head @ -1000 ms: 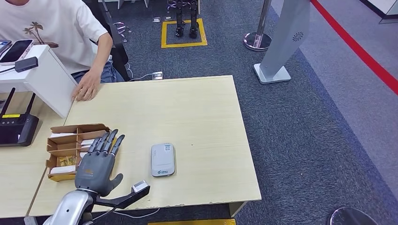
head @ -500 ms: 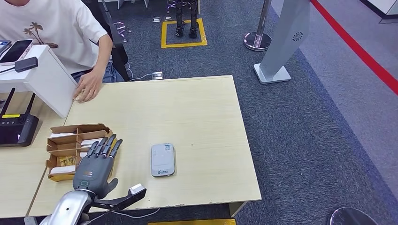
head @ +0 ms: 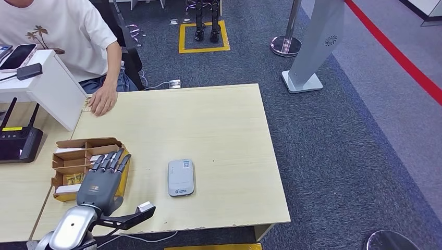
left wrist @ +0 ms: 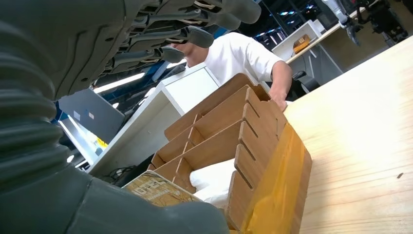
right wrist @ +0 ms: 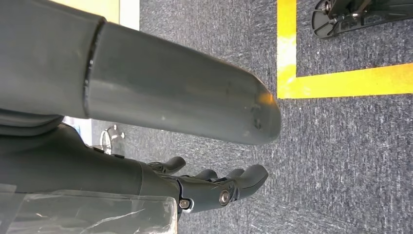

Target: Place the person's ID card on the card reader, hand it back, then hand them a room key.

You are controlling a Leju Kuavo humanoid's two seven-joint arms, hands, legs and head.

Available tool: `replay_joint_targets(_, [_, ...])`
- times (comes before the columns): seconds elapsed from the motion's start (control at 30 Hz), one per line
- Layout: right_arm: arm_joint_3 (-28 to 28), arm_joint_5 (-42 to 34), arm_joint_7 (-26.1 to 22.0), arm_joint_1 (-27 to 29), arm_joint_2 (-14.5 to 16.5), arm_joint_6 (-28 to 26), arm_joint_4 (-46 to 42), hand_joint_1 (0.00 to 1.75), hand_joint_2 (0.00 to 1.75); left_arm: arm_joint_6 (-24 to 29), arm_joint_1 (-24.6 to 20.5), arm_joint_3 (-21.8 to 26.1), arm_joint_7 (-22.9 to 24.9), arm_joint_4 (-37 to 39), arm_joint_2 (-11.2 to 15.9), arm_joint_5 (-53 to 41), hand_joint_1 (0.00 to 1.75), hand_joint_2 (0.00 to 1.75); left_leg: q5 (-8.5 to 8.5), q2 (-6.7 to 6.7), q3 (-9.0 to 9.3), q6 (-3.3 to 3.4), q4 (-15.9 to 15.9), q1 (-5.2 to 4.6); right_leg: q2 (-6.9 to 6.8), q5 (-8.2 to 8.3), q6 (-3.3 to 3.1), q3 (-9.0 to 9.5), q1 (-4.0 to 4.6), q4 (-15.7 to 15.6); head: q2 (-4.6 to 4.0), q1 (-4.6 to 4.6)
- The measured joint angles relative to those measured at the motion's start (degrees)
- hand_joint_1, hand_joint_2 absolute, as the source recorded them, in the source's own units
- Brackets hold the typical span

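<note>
Left hand (head: pixel 100 183): open, fingers straight and apart, nothing held; poised over right edge of card box (head: pixel 78 156) at front left of worktop (head: pixel 219 130). Right hand (right wrist: pixel 214 187): hanging over carpet, fingers loosely extended, nothing held. Reader (head: pixel 180 177): flat near front edge, apart from left hand. Person's hand (head: pixel 103 99): on far left corner, over a small card, mostly hidden.

Head view: high, looking forward and down over the table (head: pixel 208 125). Left wrist view: close behind the left hand (head: pixel 101 183), low, facing the cardboard box (left wrist: pixel 243 146) just past its fingers, a region the head view shares. Right wrist view: faces carpet (right wrist: pixel 341 161).
</note>
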Motion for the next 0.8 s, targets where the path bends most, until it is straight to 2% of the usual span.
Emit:
replay_joint_targets(0.57, [0.0, -0.9, -0.1, 0.0, -0.1, -0.1, 0.0, 0.00, 0.00, 0.5, 1.8, 0.0, 0.1, 0.1, 0.0, 0.5, 0.00, 1.75, 0.00, 0.00, 0.00, 0.00, 0.0, 0.01, 0.00, 0.00, 0.00, 0.00, 0.00, 0.0, 0.00, 0.01])
replay_joint_targets(0.8, [0.0, -1.5, -0.1, 0.0, -0.1, -0.3, 0.0, 0.00, 0.00, 1.2, 4.3, 0.0, 0.6, -1.5, -0.2, 0.5, 0.00, 1.75, -0.02, 0.00, 0.00, 0.02, 0.0, 0.01, 0.00, -0.03, 0.01, 0.00, 0.00, 0.0, 0.00, 0.01])
